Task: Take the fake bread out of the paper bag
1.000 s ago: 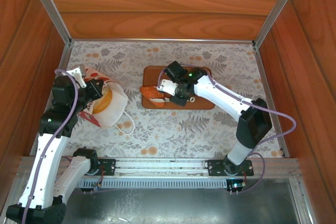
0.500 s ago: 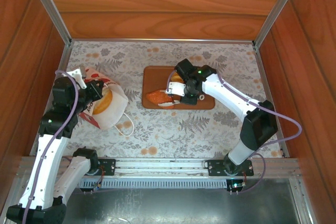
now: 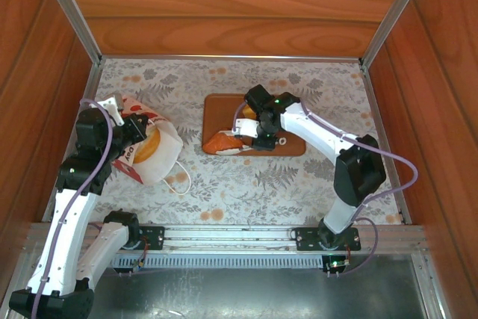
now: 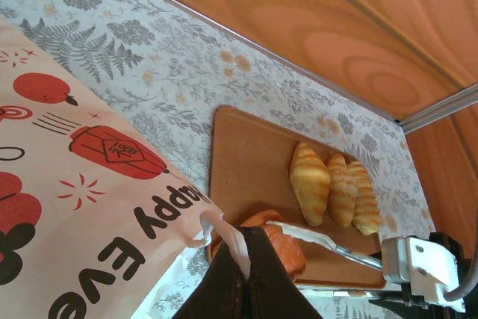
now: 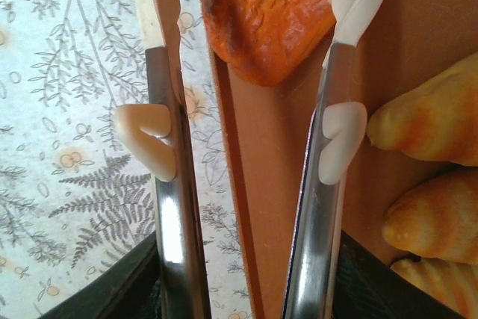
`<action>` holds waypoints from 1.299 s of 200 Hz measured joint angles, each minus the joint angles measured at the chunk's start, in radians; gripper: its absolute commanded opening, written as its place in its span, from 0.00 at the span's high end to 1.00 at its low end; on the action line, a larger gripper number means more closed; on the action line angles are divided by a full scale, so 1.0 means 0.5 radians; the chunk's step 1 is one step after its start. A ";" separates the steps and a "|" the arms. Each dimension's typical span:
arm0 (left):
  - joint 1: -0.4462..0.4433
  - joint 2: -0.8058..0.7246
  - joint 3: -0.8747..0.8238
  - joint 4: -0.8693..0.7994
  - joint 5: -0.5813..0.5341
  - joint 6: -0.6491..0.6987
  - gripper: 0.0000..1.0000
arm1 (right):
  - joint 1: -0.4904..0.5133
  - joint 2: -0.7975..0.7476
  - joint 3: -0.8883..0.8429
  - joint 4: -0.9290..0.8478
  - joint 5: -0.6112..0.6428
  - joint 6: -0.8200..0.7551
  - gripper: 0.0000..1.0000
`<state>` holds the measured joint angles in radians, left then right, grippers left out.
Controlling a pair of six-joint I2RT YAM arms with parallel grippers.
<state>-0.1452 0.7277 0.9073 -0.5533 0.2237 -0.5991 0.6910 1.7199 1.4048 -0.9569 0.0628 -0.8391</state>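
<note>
A reddish-orange fake bread (image 3: 222,142) lies at the front left corner of the brown tray (image 3: 287,143), slightly over its edge. My right gripper (image 3: 258,143) stands open around it. In the right wrist view the bread (image 5: 265,13) sits between the long white-tipped fingers (image 5: 160,5); the left one is clear of it. Three golden croissants (image 4: 342,188) lie side by side on the tray. My left gripper (image 3: 134,128) is shut on the cord handle of the paper bag (image 3: 146,147), which lies on its side. A yellow-orange bread (image 3: 151,142) shows in its mouth.
Wooden walls close in the patterned table (image 3: 314,87) at the back and on both sides, with metal posts in the corners. A loose cord handle (image 3: 179,181) trails in front of the bag. Bare cloth lies between bag and tray.
The right gripper has come down a little over the reddish bread at the tray's front left corner and its fingers have spread apart. The left gripper and the bag have stayed put.
</note>
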 measured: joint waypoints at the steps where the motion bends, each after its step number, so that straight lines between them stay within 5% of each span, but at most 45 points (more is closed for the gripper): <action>1: 0.000 0.000 0.000 0.001 0.000 0.001 1.00 | 0.000 0.000 0.000 0.002 0.002 0.004 0.46; 87: 0.000 0.033 0.000 0.001 0.017 0.000 1.00 | -0.011 -0.246 -0.012 0.106 -0.076 0.239 0.47; 164: 0.000 0.025 0.000 0.000 0.016 0.002 1.00 | -0.011 -0.758 -0.105 0.278 -0.274 1.032 0.51; 232: 0.000 0.020 0.001 -0.002 -0.047 0.002 1.00 | 0.000 -1.098 -0.381 0.392 -0.743 1.486 0.57; 260: 0.000 -0.022 0.001 -0.013 -0.097 0.002 1.00 | 0.160 -1.161 -0.575 0.539 -0.889 1.596 0.58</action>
<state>-0.1452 0.7166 0.9077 -0.5598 0.1753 -0.5980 0.7712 1.1393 1.1175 -0.6872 -0.3817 -0.0410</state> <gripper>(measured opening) 0.045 0.427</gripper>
